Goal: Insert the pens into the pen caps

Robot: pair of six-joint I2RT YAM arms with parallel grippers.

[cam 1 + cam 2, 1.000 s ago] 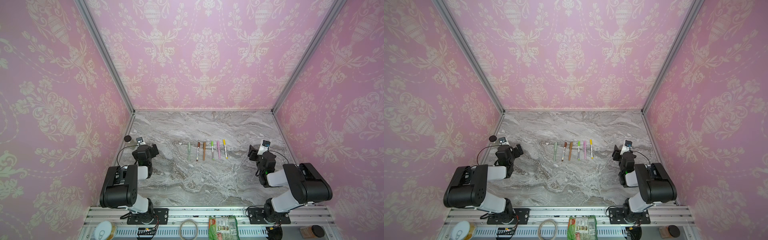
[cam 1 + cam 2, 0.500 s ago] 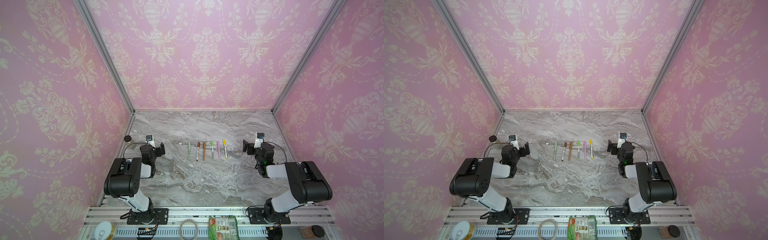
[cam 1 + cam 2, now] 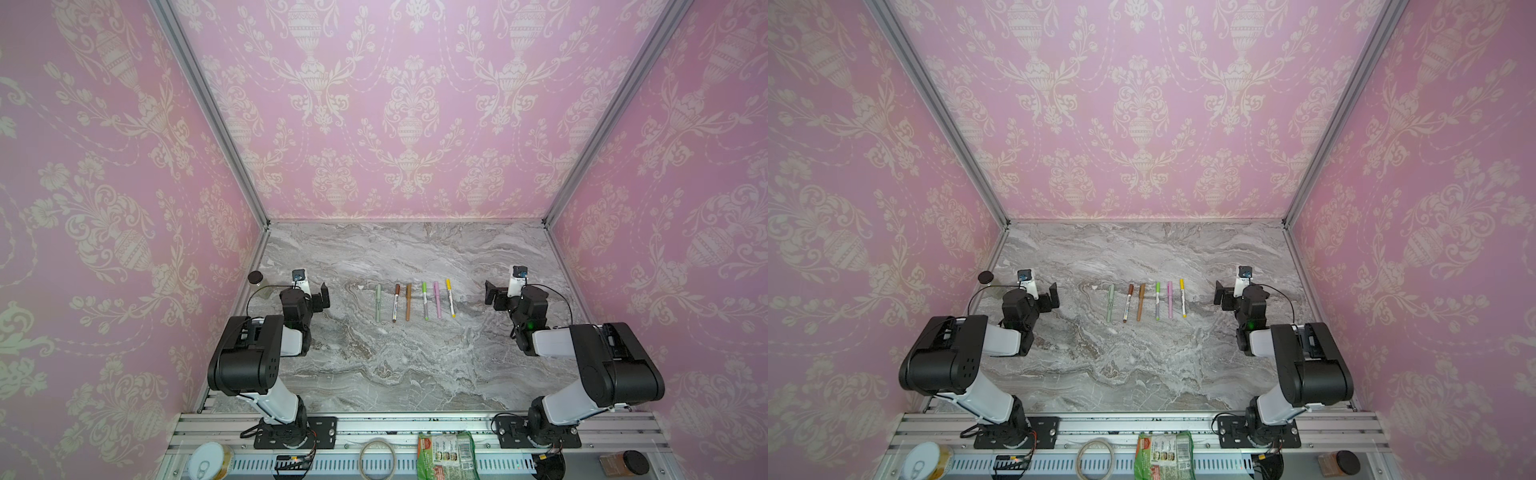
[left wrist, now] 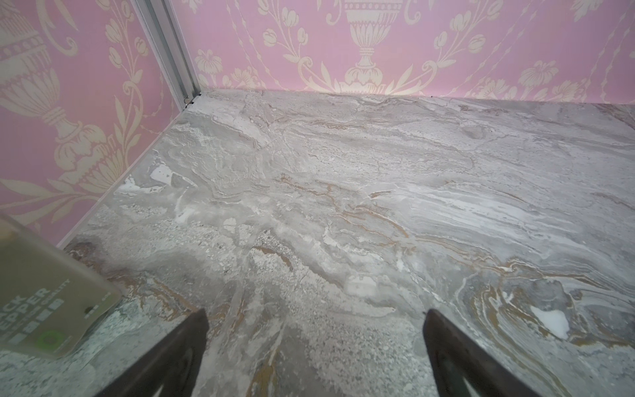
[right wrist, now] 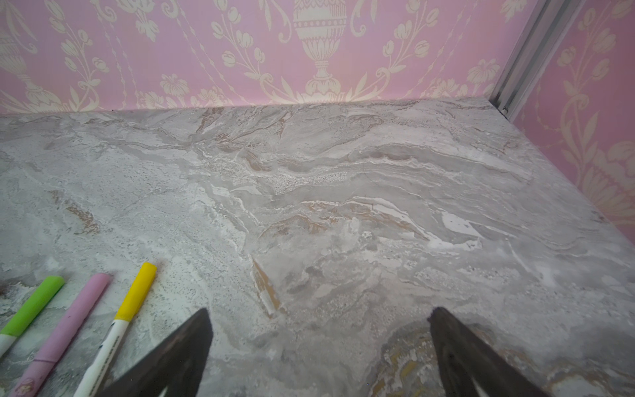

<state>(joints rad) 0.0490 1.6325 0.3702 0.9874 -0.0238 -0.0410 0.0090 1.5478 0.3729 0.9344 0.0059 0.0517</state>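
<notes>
The pens (image 3: 408, 302) lie with long axes toward the far edge of the surface (image 3: 386, 374), between the left gripper (image 3: 323, 296) and the slightly nearer right gripper (image 3: 491, 294), both with jaws apart and empty.

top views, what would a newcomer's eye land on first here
Six coloured pens lie side by side in a neat row in the middle of the grey marble table. Loud pink patterned walls box it in. The left fingers and right fingers hang open and empty on either side of the row.
</notes>
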